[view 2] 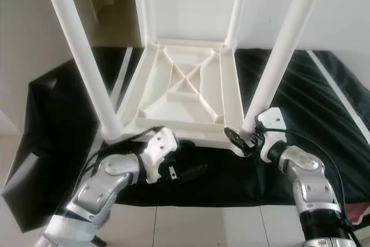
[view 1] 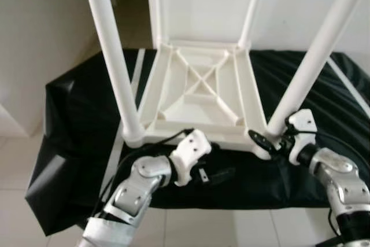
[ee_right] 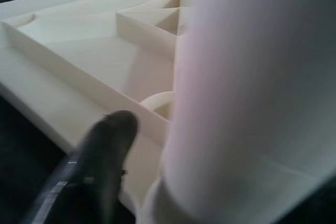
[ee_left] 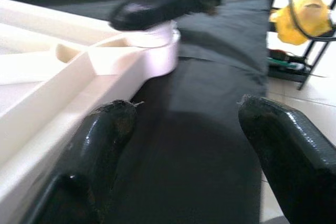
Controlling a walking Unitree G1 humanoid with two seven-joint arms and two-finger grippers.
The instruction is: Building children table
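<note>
Your head views show the upturned white table (view 1: 199, 93) at frame centre on the black-covered desk (view 1: 75, 120), legs cut off above. Right gripper (view 1: 270, 141) is open at the near-right leg (view 1: 312, 56). Left wrist view reveals left gripper (ee_left: 184, 129) jaws released beside the table edge.

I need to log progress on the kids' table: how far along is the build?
Done: the white tabletop lies upside down on the black cover with four legs standing in its corners. In hand: the right gripper is at the near right leg; the left gripper waits open beside the near edge. Left: turning it upright.
</note>
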